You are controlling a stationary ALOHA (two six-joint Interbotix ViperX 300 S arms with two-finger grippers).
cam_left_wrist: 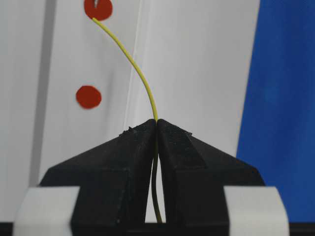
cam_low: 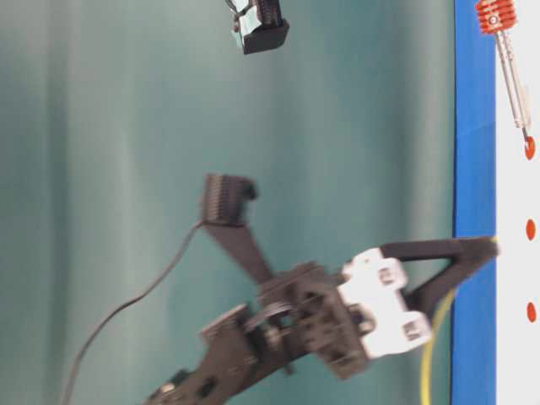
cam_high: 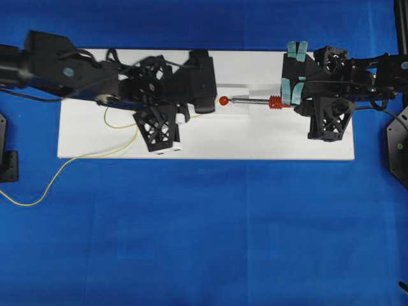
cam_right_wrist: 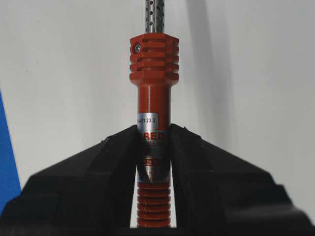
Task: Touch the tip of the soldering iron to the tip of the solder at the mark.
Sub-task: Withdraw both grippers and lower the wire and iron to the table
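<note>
Your left gripper [cam_left_wrist: 157, 123] pinches the solder [cam_left_wrist: 129, 58] with its tip on the mark [cam_left_wrist: 98, 8], your right gripper [cam_right_wrist: 153, 132] clamps the soldering iron [cam_right_wrist: 153, 93] opposite — nudge that springy wire and it'll flick off.

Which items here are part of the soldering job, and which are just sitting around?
Part of the job:
- soldering iron, held in the right claw
- solder, pinched in the left claw
- red mark at the iron's tip

Just there:
- white board
- blue cloth
- other red dots
</note>
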